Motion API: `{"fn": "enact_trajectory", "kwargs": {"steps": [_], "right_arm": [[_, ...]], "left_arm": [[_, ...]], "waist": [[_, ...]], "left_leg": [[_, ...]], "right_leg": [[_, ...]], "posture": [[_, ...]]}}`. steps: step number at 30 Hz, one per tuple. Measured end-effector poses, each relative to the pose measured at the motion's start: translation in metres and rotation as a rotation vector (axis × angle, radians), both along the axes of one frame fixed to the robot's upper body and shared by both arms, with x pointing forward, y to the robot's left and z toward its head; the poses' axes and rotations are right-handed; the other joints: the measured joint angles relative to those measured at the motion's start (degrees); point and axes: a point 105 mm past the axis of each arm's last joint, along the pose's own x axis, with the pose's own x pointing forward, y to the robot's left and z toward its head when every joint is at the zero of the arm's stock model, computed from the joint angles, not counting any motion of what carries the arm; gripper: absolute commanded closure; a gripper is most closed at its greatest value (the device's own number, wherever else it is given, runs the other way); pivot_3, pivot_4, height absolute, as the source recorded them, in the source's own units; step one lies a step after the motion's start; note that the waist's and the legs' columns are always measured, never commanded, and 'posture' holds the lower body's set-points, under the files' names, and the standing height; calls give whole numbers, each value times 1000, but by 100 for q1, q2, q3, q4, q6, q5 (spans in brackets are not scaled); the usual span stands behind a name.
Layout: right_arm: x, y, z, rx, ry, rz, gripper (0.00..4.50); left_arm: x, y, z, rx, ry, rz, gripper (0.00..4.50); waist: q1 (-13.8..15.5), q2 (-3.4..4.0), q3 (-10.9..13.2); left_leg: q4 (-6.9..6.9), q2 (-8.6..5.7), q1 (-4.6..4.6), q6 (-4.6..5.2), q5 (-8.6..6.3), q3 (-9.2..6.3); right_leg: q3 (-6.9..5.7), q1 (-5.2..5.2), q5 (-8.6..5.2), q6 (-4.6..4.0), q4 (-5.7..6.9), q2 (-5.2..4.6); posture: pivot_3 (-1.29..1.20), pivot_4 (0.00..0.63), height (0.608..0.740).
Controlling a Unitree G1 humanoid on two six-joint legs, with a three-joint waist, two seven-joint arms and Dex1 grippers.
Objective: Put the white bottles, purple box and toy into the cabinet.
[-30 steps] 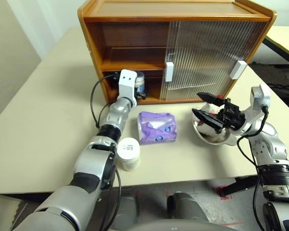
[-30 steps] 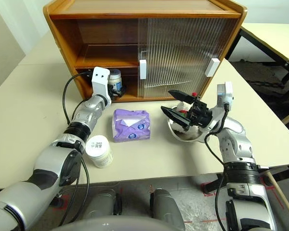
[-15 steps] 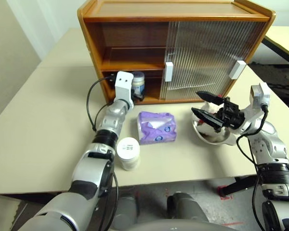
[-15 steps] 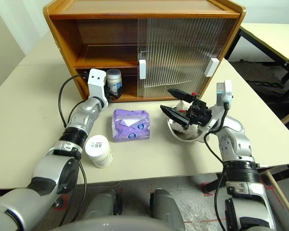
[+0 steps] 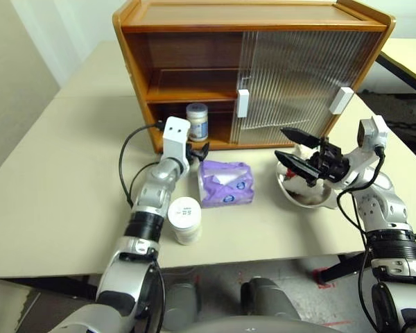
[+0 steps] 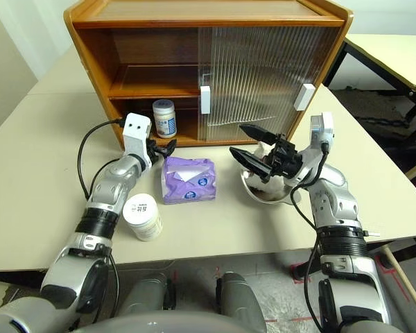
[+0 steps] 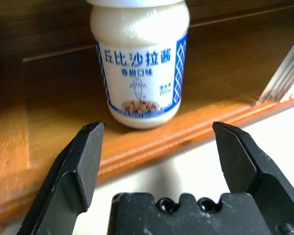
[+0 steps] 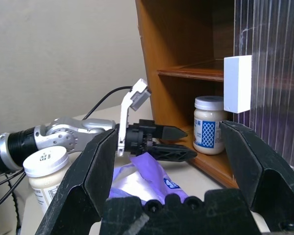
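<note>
One white bottle (image 5: 197, 122) standing upright on the lower shelf of the cabinet (image 5: 194, 21), in the open left half, likely near the front lip because set down at arm's reach. Label readable in the left wrist view: blue Chinese characters "丘比沙拉酱" with "香甜口味" beneath, plus a small figure. Left claw (image 5: 194, 150) just outside the cabinet, level with the shelf edge, spread wide and empty, aimed at that jar. Second white bottle (image 5: 185, 220) on the near left of the bench (image 5: 55, 173), lid print too small to read. Purple box (image 5: 225, 183) lying flat in the middle, dark label illegible. Toy (image 5: 306, 173) in its metal bowl (image 5: 304, 198) at right, mostly hidden by the right claw (image 5: 291, 148), wide open, holding nothing, hovering above it. Both sliding doors pushed right, leaving the left bay free for loading.
</note>
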Motion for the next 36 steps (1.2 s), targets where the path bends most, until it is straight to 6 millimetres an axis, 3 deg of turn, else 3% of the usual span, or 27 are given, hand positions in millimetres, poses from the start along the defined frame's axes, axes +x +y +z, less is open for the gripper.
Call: {"fn": "enact_trajectory", "kwargs": {"steps": [1,3,13,21,28,36], "right_arm": [[0,0,0,-1,-3,3,0],[0,1,0,-3,-2,10,0],[1,0,-4,-8,13,8,0],[1,0,-5,-9,13,8,0],[1,0,-5,-8,13,5,0],[-1,-1,-8,-11,16,-1,0]], "left_arm": [[-2,1,0,-2,1,3,22],[-4,3,4,-5,-7,10,632],[-2,19,14,-48,-39,101,4461],[11,13,20,-126,-45,139,4461],[21,13,11,-212,-17,211,4461],[28,20,15,-209,-48,271,4461]], "waist": [[7,0,0],[34,-1,-1],[67,0,-8],[76,-2,-11],[67,-2,-12],[66,-3,-13]], "left_leg": [[0,0,1,0,0,0],[0,-1,1,0,0,0],[0,0,1,0,0,0],[1,-3,1,-1,0,0],[1,-2,-1,0,0,0],[1,-3,-1,-1,0,0]], "right_leg": [[0,0,0,-1,1,0],[0,0,1,-2,1,0],[2,0,2,-3,0,0],[1,1,3,-3,0,0],[2,0,2,-3,-4,2],[2,1,3,-3,-4,2]], "posture": [[105,0,740],[108,0,740],[107,0,740],[100,0,740],[89,0,740],[82,0,740]]}}
